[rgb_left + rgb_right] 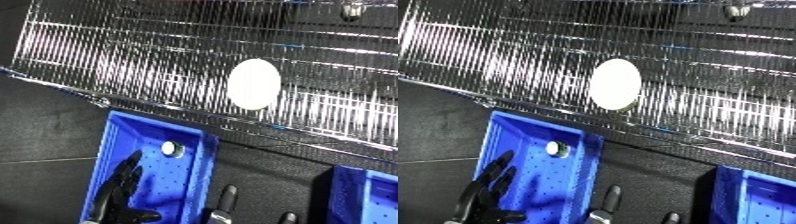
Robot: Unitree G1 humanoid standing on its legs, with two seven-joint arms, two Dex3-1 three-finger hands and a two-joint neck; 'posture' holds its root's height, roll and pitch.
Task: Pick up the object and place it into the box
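So, left eye view: the white oval object (254,83) sits up on the wire shelf (107,55), right of centre in the upper half. Lower left, the blue bin (197,165) has the left robot hand (120,192) dangling inside it, fingers relaxed, holding nothing. Something small and round (171,148) lies in there too.

Right eye view: the right robot hand (609,200) only pokes in at the bottom edge, can't tell its state. Looks like the pick hasn't started; next move needs a reach up to the object.
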